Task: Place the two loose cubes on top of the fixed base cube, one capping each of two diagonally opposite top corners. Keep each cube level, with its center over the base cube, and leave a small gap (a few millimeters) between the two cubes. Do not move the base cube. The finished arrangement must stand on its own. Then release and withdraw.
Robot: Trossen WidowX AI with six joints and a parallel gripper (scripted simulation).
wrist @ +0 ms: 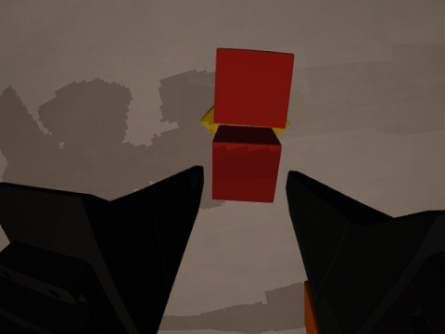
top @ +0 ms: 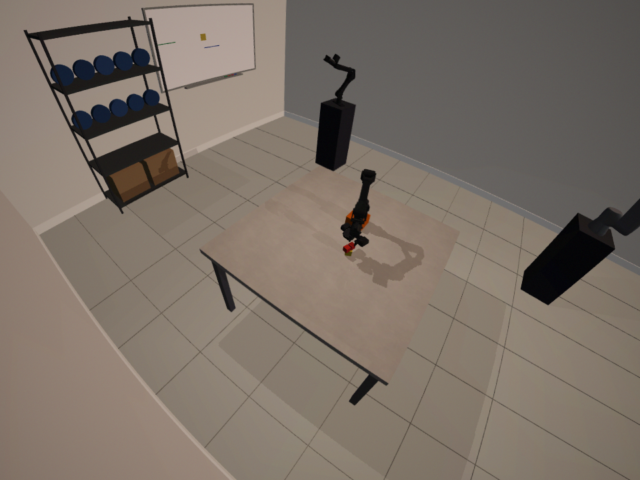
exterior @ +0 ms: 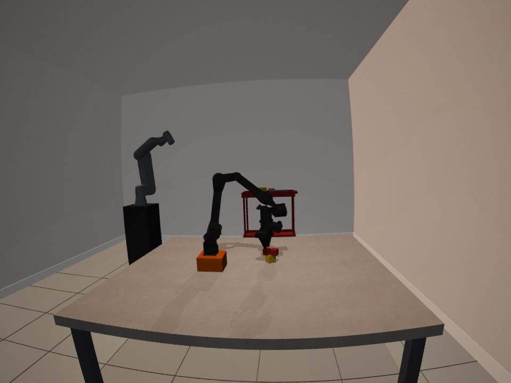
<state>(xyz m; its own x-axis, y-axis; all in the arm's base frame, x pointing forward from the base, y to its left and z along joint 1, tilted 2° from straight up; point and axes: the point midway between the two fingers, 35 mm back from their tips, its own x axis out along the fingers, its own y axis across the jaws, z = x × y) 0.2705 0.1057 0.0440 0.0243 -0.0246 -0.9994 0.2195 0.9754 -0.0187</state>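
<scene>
A yellow base cube (top: 348, 253) (exterior: 270, 259) (wrist: 209, 122) sits on the table, mostly hidden from above. One red cube (wrist: 253, 88) (exterior: 274, 251) (top: 347, 249) rests on its side away from the arm's base. The other red cube (wrist: 246, 173) (exterior: 266, 251) is over the opposite side, nearer the arm's base. Both look about level and at similar height; the gap between them is too small to judge. My gripper (wrist: 245, 177) (exterior: 265, 247) is open around the nearer cube, with space showing between each fingertip and its sides. That cube's contact with the base is hidden.
The arm's orange mount (top: 366, 219) (exterior: 211, 261) (wrist: 310, 308) stands on the table (top: 289, 248) (exterior: 330, 297). Beyond the table are a red frame stand (exterior: 294, 214), black pedestals (top: 333, 135) (exterior: 142, 231) with other arms, and a shelf rack (top: 129, 111).
</scene>
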